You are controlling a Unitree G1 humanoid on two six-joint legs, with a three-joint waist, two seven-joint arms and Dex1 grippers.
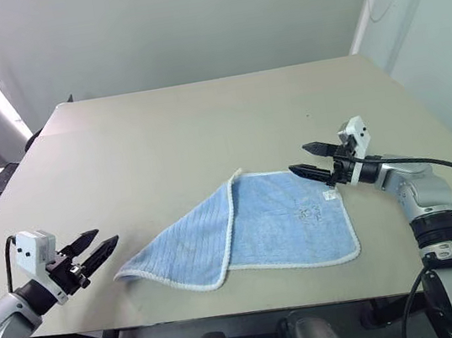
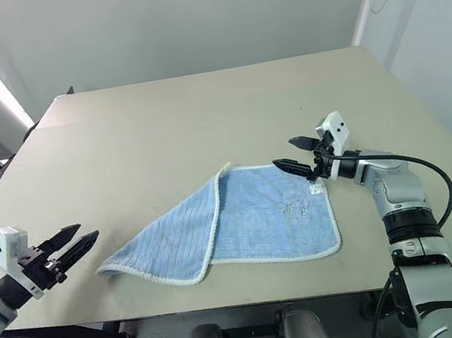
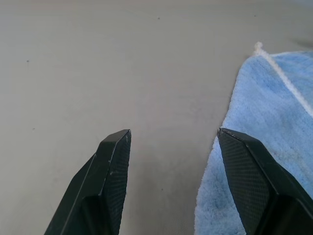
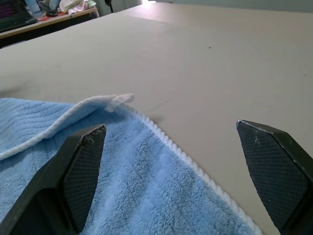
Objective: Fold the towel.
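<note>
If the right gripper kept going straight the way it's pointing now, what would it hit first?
Most likely the towel: the right gripper, jaws open, hovers at its far right corner, pointing slightly down across it. Height above the cloth is hard to judge.

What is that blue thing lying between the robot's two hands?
On the big beige table, near its front edge, lies the towel. It is a light blue fluffy cloth with white stitched edging, its left part folded over in a slanting flap, and the only thing on the tabletop.

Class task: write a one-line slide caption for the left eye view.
Partly folded blue towel on a tan table, with the open right tool at its far corner and the open left tool standing clear.
</note>
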